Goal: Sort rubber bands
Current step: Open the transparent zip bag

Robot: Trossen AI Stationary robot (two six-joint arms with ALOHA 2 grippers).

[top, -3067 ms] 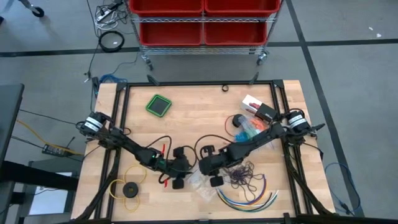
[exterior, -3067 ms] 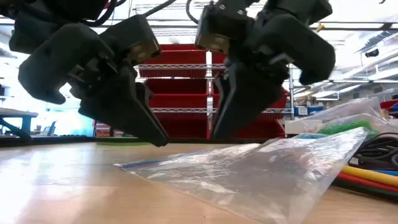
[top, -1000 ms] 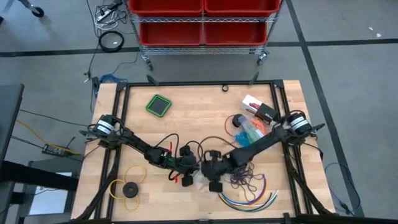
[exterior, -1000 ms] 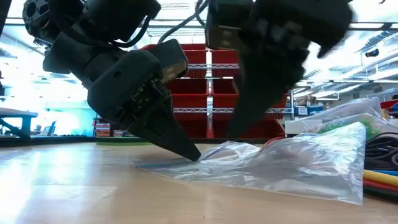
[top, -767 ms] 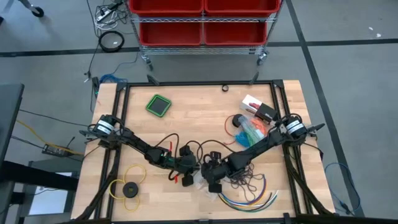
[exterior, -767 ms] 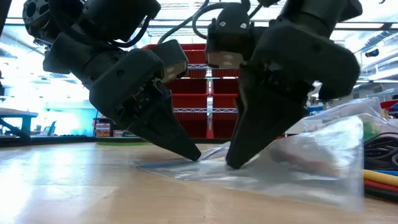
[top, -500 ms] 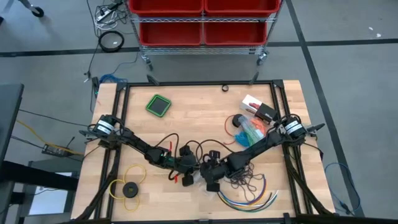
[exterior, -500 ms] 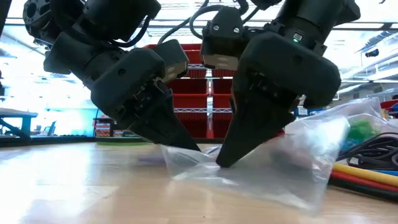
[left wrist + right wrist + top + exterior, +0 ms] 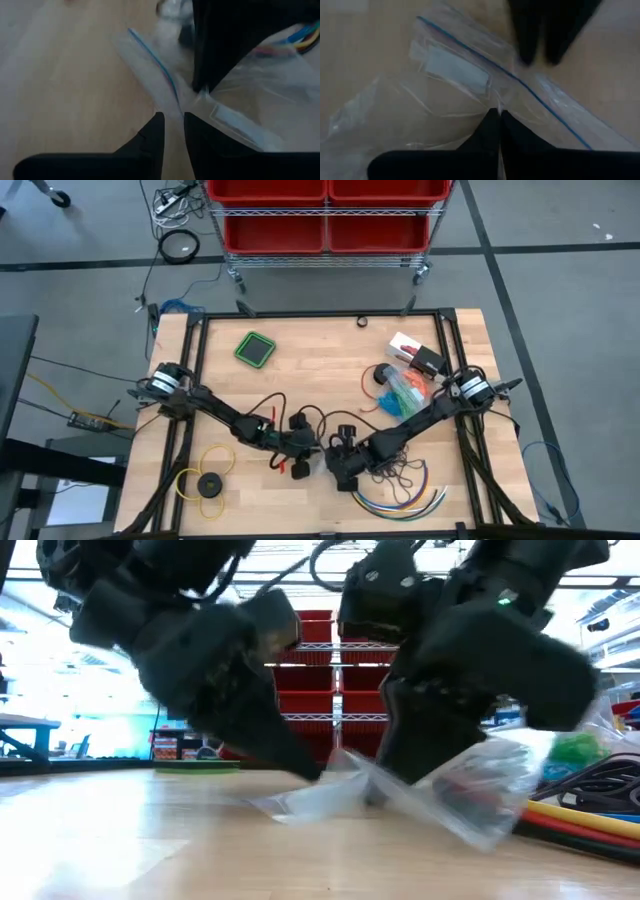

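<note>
A clear zip bag (image 9: 470,790) lies at lower centre of the bench (image 9: 320,360). The left gripper (image 9: 172,117) and right gripper (image 9: 498,114) meet there, only the right pinched on its edge. The rubber bands (image 9: 395,463) lie right of the grippers; the wrist views alone show the bag's blue seal.

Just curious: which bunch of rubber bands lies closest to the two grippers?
The dark purple bunch, loose on the table beside the right gripper; the orange and blue ones lie farther back.
</note>
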